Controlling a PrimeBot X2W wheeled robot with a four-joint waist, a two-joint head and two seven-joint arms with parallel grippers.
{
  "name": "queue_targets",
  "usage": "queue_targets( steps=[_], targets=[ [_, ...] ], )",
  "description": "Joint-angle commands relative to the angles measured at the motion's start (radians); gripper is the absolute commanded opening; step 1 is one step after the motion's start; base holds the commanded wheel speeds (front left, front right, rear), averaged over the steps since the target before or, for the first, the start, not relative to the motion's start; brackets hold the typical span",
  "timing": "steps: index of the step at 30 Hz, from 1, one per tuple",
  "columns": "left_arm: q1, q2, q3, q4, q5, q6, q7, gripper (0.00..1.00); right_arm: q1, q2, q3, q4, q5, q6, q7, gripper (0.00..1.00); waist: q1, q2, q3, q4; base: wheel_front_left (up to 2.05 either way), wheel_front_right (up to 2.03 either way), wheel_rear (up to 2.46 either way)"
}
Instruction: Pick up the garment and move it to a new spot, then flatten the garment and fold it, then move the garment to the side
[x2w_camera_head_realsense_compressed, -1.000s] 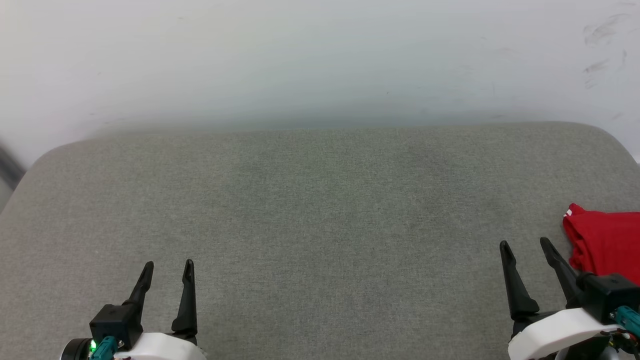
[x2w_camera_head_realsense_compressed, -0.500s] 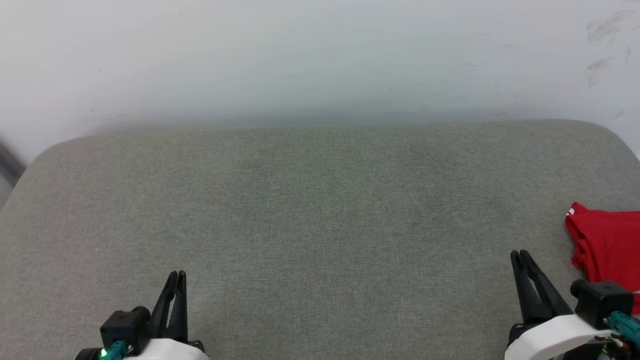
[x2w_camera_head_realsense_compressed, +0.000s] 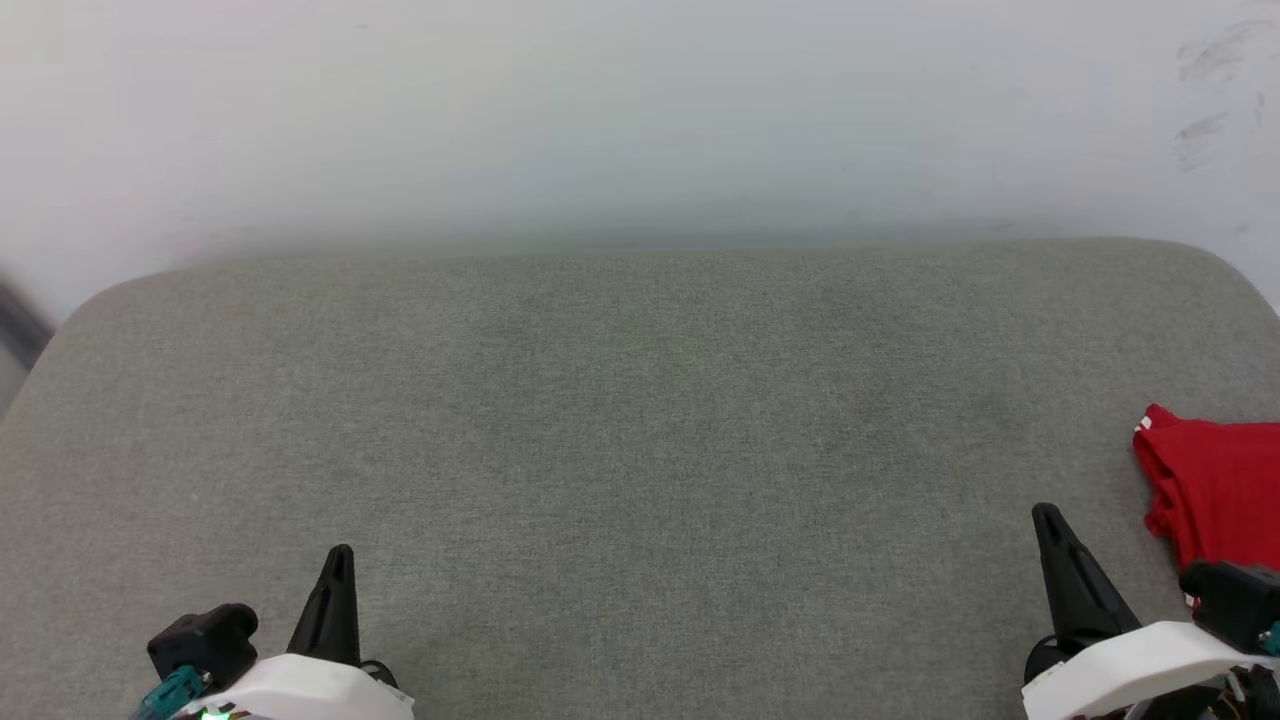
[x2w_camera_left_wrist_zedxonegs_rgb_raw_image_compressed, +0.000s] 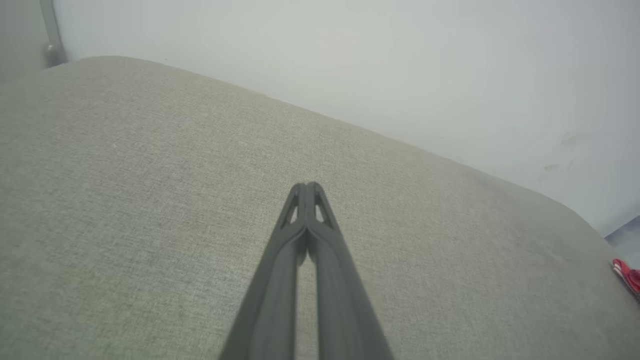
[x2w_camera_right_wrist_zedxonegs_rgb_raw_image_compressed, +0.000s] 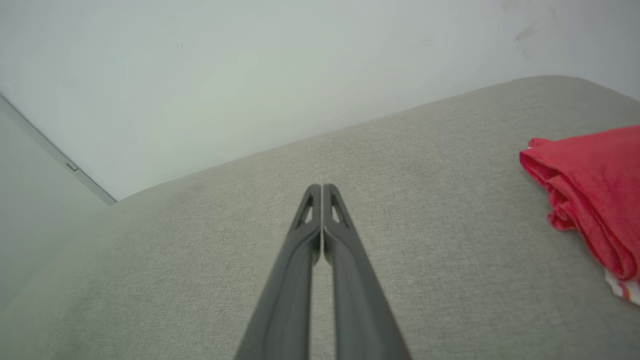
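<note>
Left claw (x2w_camera_head_realsense_compressed: 338, 560), at the near left edge of the grey fabric-covered tabletop (x2w_camera_head_realsense_compressed: 640, 400), is sitting fully closed, gripping nothing. Right claw (x2w_camera_head_realsense_compressed: 1048, 518), toward the near right corner, is likewise pinching together, empty. The bright red soft fabric garment (x2w_camera_head_realsense_compressed: 1212, 485) is lying at the right edge, apart from both; folding and setting aside are seemingly finishing. The right wrist view is revealing stacked folds and striped trim; the head view is cropping the garment.
</note>
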Motion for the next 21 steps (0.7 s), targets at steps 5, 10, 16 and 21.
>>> queue_targets(
  steps=[5, 10, 16, 21],
  targets=[
    [-0.039, -0.01, 0.03, -0.003, -0.086, -0.021, 0.023, 0.0, -0.042, 0.002, -0.007, 0.005, 0.108, 0.0, 0.01, 0.0, 0.0, 0.0, 0.001, 0.001, 0.0, 0.0, 0.0],
    [-0.048, -0.023, 0.047, 0.002, -0.153, -0.035, 0.044, 0.0, -0.052, 0.002, -0.012, 0.02, 0.189, 0.0, 0.017, 0.0, 0.0, 0.0, 0.002, 0.002, 0.0, 0.0, 0.0],
    [-0.057, -0.037, 0.068, 0.008, -0.229, -0.051, 0.066, 0.0, -0.064, 0.003, -0.017, 0.037, 0.281, 0.0, 0.025, 0.0, 0.0, 0.0, 0.003, 0.003, 0.0, 0.0, 0.0],
    [-0.064, -0.048, 0.084, 0.012, -0.288, -0.063, 0.085, 0.0, -0.074, 0.003, -0.021, 0.05, 0.353, 0.0, 0.032, 0.0, 0.0, 0.0, 0.004, 0.004, 0.0, 0.0, 0.0]
  ],
)
